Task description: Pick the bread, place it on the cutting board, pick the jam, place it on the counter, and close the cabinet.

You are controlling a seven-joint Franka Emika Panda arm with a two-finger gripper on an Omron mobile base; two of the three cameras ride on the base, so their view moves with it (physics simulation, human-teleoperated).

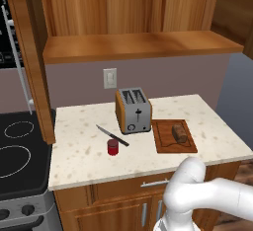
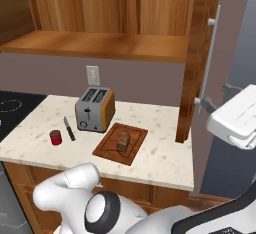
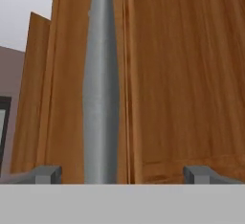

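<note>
Back wall (image 1: 163,77) is rendered in muted mauve-grey, with a white outlet plate (image 1: 109,78) mounted just above the toaster (image 1: 133,110). A black stovetop (image 1: 17,151) with white burner rings is seen at the left, knobs on its grey front. Wooden drawers (image 1: 118,200) with silver handles are fitted below.

The cabinet (image 1: 133,13) is running off the top edge in both base views, so its full height is not showing. The open door's (image 2: 197,58) bar handle (image 3: 100,84) is getting cut by the hand view's lower band. The white hand (image 2: 235,115) is leaving the right base view's edge, its fingers (image 3: 48,174) still showing there. The stovetop (image 1: 20,151) is cropped at left.
</note>
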